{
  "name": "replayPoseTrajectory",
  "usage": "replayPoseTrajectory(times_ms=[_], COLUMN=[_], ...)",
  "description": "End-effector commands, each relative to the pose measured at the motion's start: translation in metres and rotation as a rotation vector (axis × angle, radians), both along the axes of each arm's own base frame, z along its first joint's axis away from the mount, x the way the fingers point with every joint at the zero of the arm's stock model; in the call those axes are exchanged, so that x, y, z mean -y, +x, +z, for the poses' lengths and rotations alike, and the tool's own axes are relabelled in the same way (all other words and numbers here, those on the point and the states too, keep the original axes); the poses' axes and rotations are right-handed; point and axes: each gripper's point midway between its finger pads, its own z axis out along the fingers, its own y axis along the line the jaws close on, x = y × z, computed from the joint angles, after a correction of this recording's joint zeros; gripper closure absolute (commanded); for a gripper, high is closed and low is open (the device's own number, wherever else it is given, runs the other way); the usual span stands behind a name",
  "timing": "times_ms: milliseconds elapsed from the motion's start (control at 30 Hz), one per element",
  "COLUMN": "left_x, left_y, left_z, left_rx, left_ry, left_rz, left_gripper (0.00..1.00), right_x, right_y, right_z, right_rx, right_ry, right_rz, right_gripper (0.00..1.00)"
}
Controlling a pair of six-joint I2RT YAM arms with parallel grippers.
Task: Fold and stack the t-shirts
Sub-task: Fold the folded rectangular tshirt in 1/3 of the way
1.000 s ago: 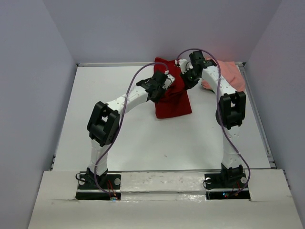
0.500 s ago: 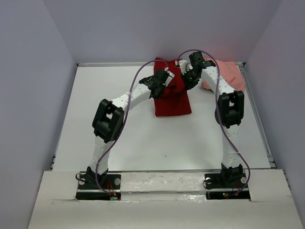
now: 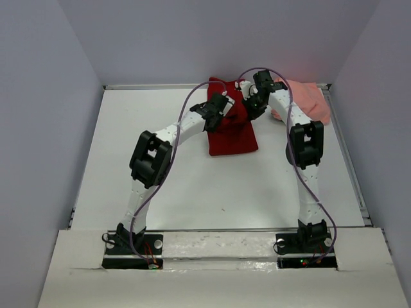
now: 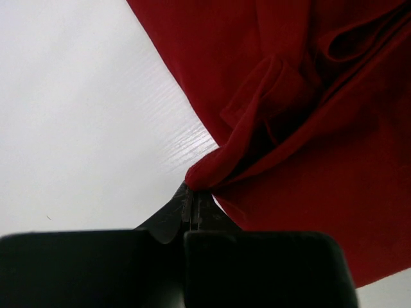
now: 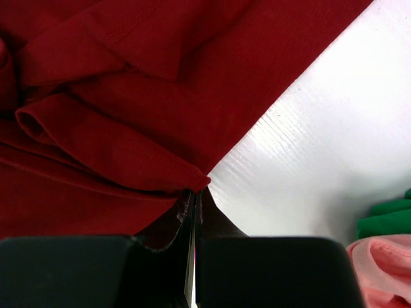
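The dark red t-shirt [image 3: 232, 131] lies partly folded at the back middle of the table. My left gripper [image 3: 217, 110] is shut on a fold at its left edge, seen close in the left wrist view [image 4: 194, 192] with the red cloth [image 4: 302, 122] bunched ahead. My right gripper [image 3: 252, 106] is shut on its right edge [image 5: 196, 189], the red cloth [image 5: 109, 122] spreading left. The salmon pink t-shirt [image 3: 308, 102] lies at the back right, also in the right wrist view [image 5: 382, 269]. A bit of green fabric [image 5: 385, 218] shows beside it.
White table [image 3: 160, 173] with a back wall and a raised rail along the right side [image 3: 350, 160]. The pink shirt lies close behind my right arm.
Both grippers have moved toward the back of the table with the red shirt's edges, and the shirt's near edge has drawn back a little.
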Motion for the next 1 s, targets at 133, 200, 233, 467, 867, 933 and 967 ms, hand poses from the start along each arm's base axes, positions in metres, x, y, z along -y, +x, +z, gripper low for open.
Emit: replayPoseTrajectory(times_ms=[133, 200, 233, 467, 867, 933, 967], left_x=[0.005, 0.005, 0.005, -0.006, -0.025, -0.026, -0.030], left_y=[0.030, 0.035, 0.036, 0.047, 0.052, 0.053, 0.054], left_z=[0.013, 0.012, 0.012, 0.012, 0.010, 0.014, 0.018], left_rx=[0.061, 0.064, 0.068, 0.092, 0.127, 0.137, 0.151], left_ry=[-0.020, -0.019, -0.013, 0.044, 0.110, 0.114, 0.124], left_rz=[0.021, 0.022, 0.023, 0.054, 0.118, 0.125, 0.140], left_gripper=[1.00, 1.00, 1.00, 0.98, 0.07, 0.01, 0.01], right_x=[0.002, 0.003, 0.003, 0.015, 0.018, 0.018, 0.020], right_y=[0.033, 0.036, 0.037, 0.043, 0.045, 0.045, 0.046], right_z=[0.015, 0.015, 0.015, 0.013, 0.016, 0.019, 0.020], right_rx=[0.107, 0.114, 0.118, 0.129, 0.141, 0.147, 0.153], right_ry=[0.014, 0.012, 0.009, 0.001, -0.011, -0.014, -0.021], right_rz=[-0.007, -0.010, -0.010, -0.033, -0.049, -0.051, -0.055], right_gripper=[1.00, 1.00, 1.00, 1.00, 0.00, 0.00, 0.00])
